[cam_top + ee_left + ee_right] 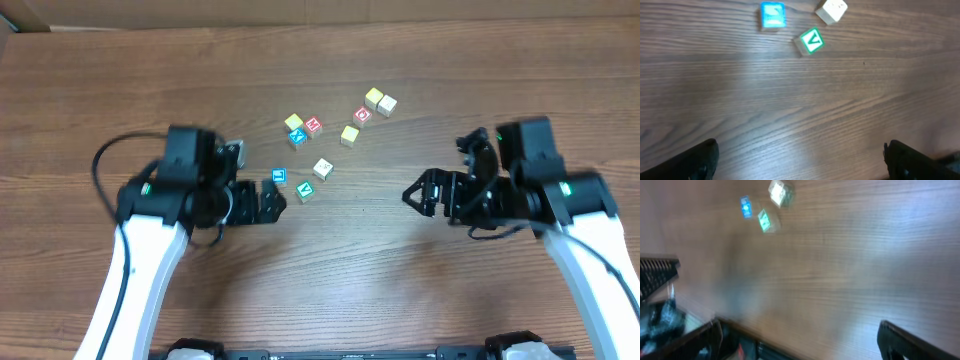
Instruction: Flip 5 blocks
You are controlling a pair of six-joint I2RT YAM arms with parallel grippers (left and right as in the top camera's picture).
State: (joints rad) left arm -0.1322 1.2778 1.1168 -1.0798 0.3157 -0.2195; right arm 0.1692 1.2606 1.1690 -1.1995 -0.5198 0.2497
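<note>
Facing the green block (306, 190) from just beside it, the left gripper (274, 200) stands wide open and empty; the right gripper (412, 195), equally open and empty, sits well apart on that block's far side, so the left arm looks nearer; other blocks (349, 134) lie beyond it

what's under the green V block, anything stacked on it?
The green V block sits straight on the wooden table, with nothing stacked on it and the V face up. Its bottom face is pressed to the wood, so that side cannot be seen.

Brown wood-grain table (320, 290) (faint glare)
</note>
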